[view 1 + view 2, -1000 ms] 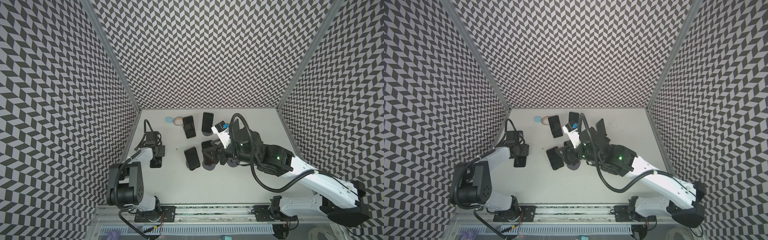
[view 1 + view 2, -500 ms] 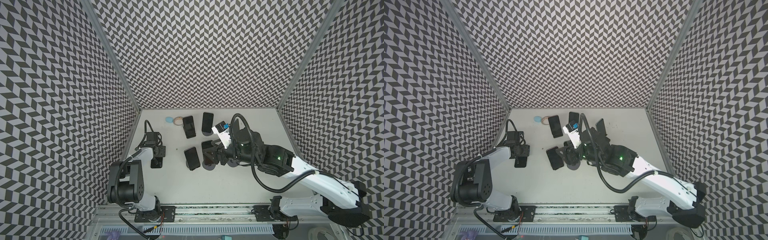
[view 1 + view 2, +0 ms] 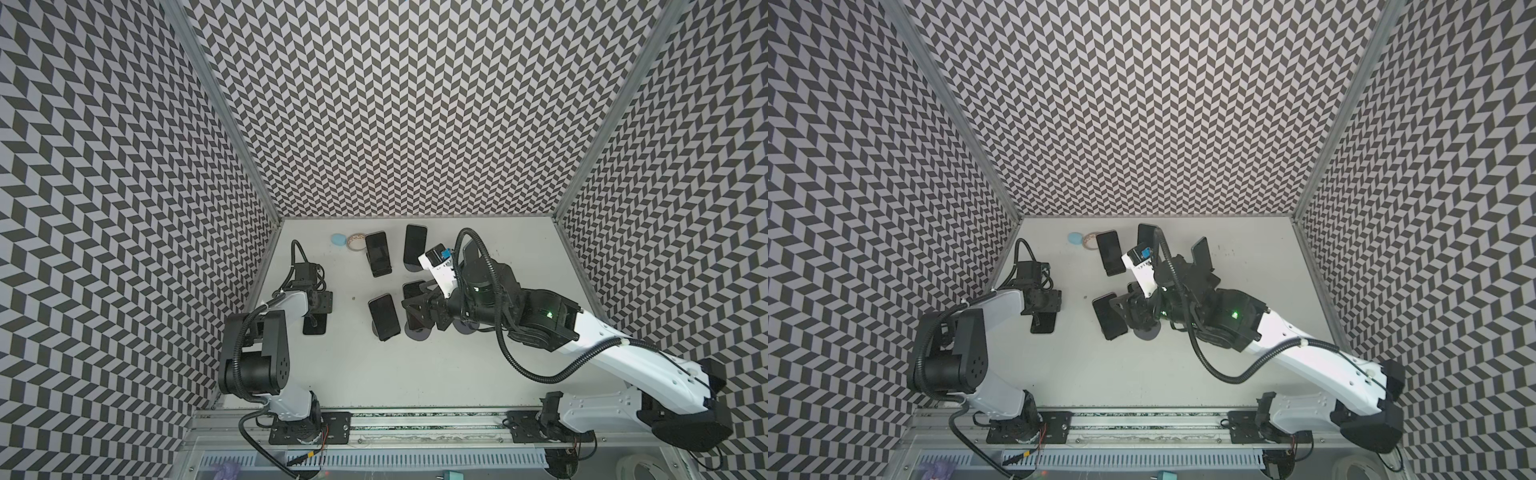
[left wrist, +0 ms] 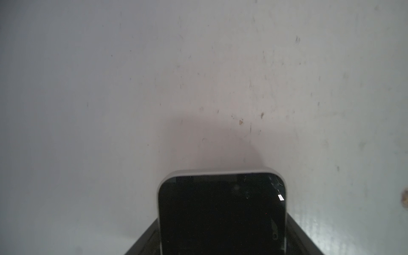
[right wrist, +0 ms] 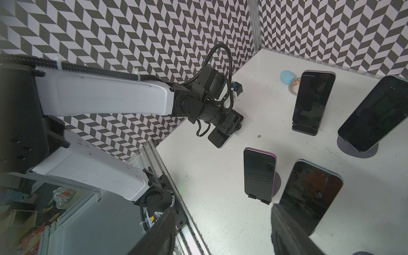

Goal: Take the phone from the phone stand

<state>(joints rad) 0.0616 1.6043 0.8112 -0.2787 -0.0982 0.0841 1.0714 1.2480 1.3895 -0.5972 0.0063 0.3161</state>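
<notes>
brightly, evenly lit from above; soft shadows on the white desk (image 3: 436, 374); dim and hazy in the left wrist view; blurred right tool fingers (image 5: 159, 234), darkened left corners there.

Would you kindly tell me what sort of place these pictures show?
Probably a robot test cell: chevron-patterned walls enclose a white table, a left arm and right arm are bolted to a rail, and phones rest on stands.

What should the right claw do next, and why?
Probably ease the right gripper forward until its open jaws straddle the nearest phone. That phone leans on its phone stand, and nothing sits between the jaws yet. The left gripper is busy, shut on the flat phone.
</notes>
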